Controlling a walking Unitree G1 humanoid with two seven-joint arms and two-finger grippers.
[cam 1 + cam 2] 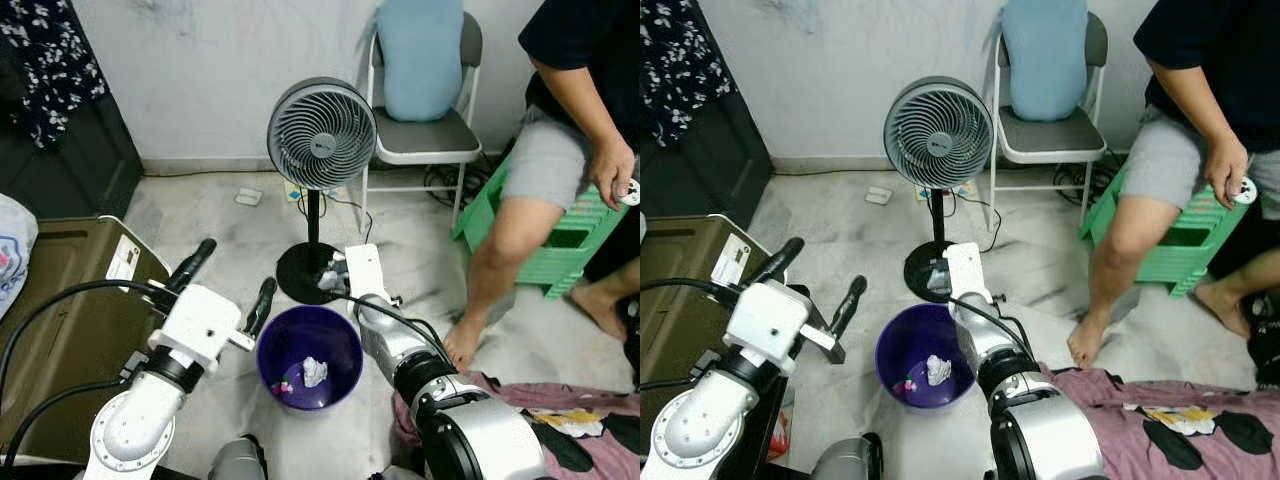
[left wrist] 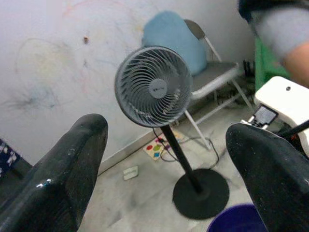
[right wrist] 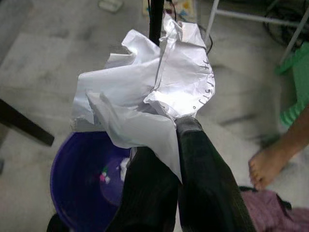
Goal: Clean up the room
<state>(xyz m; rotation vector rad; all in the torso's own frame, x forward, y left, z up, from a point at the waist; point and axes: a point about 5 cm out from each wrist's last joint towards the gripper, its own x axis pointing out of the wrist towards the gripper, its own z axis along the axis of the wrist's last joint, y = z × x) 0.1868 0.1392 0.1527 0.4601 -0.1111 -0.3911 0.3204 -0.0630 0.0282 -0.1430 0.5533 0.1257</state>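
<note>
- We see a pale, scuffed floor (image 1: 200, 215) running back to a marked white wall (image 1: 200, 70); the widest bare stretch lies between the dark cabinet (image 1: 60, 140) at our left and the fan.
- A person sits on a green stool (image 1: 560, 245) at our right, a bare foot (image 1: 462, 345) planted on the floor near our right arm.
- An olive case (image 1: 60, 320) sits close on our left, its near corner just beside our left arm; it carries a white label (image 1: 123, 258) whose print we cannot read.
- A folding chair (image 1: 425, 135) holding a blue cushion (image 1: 420, 55) stands against the wall behind the fan.
- The grey pedestal fan (image 1: 321, 133) stands just beyond the bin, its round black base (image 1: 305, 272) near the bin's far rim; there is a small badge at its hub, too small to read.
- The purple bin (image 1: 310, 358) stands between our two arms, with a white paper wad (image 1: 315, 371) and small coloured scraps already inside.
- Our left gripper (image 1: 232, 285) hangs above the floor left of the bin, its fingers spread wide and empty.
- Our right gripper (image 3: 166, 159) hovers over the bin's far edge, fingers pinched tight on a crumpled white paper (image 3: 145, 104); handwriting runs along one edge of it, which we cannot make out.
</note>
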